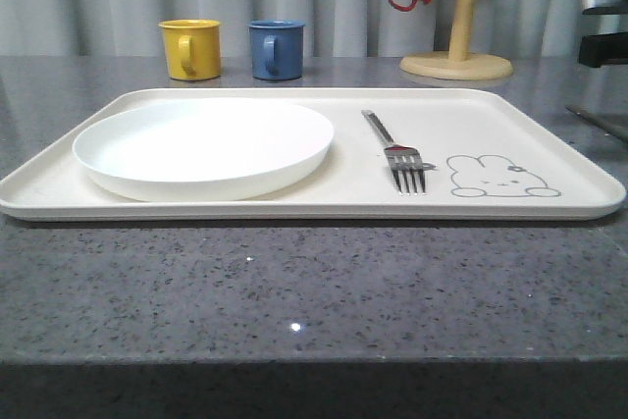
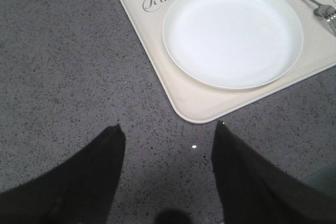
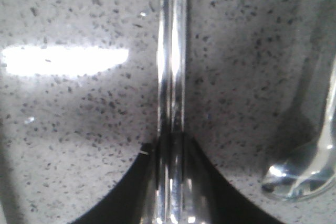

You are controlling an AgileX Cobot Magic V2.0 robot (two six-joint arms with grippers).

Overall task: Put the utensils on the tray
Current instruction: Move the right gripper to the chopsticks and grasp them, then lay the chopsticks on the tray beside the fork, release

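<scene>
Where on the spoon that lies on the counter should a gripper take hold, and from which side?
Take the spoon by its slim handle, from above, jaws across its width: it lies flat on the counter, and the rounded bowl would probably slip.

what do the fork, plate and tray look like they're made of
Fork: polished steel, by its bright mirror glints. Plate: glossy white, ceramic or melamine; the look leaves that open. Tray: matte cream, probably plastic or melamine, with a printed grey rabbit and lettering.

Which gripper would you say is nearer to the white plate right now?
Left. The left gripper hangs open over the counter just off the tray corner holding the plate; the right gripper is shut on the chopsticks elsewhere.
</scene>
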